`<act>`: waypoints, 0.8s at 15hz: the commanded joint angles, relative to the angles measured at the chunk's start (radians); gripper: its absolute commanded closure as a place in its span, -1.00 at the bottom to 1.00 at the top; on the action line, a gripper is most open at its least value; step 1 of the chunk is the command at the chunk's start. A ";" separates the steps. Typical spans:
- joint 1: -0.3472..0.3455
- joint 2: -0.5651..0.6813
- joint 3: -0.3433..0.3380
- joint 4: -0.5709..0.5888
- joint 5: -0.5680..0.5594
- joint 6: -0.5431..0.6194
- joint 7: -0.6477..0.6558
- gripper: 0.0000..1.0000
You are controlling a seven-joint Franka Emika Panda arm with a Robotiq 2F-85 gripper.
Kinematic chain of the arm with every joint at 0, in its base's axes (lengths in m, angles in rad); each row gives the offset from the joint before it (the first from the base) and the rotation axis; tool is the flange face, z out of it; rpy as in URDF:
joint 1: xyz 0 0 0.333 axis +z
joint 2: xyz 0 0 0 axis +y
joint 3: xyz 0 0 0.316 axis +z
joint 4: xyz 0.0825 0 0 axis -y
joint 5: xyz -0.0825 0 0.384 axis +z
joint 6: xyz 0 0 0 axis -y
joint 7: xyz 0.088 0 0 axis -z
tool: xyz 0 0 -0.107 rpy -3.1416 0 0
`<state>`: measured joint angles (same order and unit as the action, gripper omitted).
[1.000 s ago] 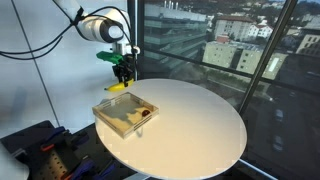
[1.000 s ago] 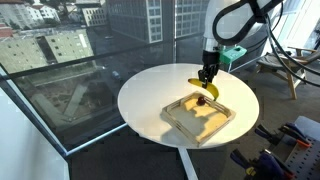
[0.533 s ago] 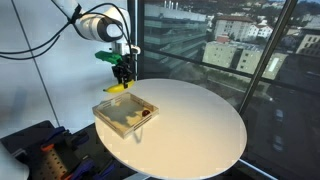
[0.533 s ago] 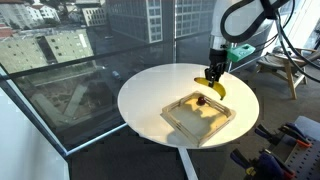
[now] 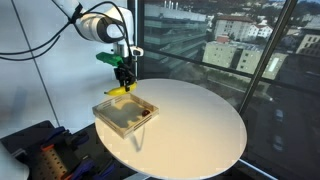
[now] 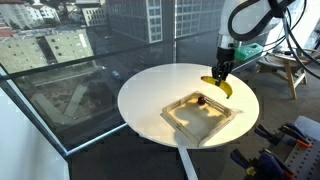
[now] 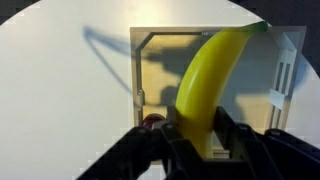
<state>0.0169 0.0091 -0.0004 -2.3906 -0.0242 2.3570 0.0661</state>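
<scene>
Mid-frame in an exterior view lies the shallow wooden tray (image 6: 175, 122) (a small dark fruit (image 6: 200, 99) inside); upper right, the black gripper (image 6: 221, 74) clamps the curved yellow banana (image 6: 220, 87) aloft. So narrow a pinch could let it swivel and drop.

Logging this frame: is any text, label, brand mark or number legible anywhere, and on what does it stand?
No text can be read.
The banana, the gripper holding it, the wooden tray and the white table show no print in any view.
Any signs on the buildings outside are too small to read.
</scene>
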 commanded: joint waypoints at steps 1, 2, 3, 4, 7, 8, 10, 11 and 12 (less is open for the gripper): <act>-0.022 -0.041 -0.015 -0.030 0.013 -0.004 -0.037 0.68; -0.028 -0.041 -0.021 -0.032 0.011 -0.003 -0.041 0.68; -0.034 -0.040 -0.026 -0.035 0.011 -0.001 -0.046 0.68; -0.040 -0.039 -0.031 -0.036 0.009 -0.001 -0.049 0.68; -0.056 -0.034 -0.047 -0.037 0.005 0.001 -0.062 0.68; -0.061 -0.033 -0.051 -0.037 0.004 0.003 -0.067 0.68; -0.069 -0.032 -0.060 -0.037 0.002 0.007 -0.073 0.68; -0.072 -0.031 -0.064 -0.037 0.000 0.010 -0.077 0.68; -0.076 -0.031 -0.067 -0.036 -0.003 0.011 -0.079 0.68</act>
<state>-0.0443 0.0015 -0.0592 -2.4121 -0.0243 2.3588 0.0157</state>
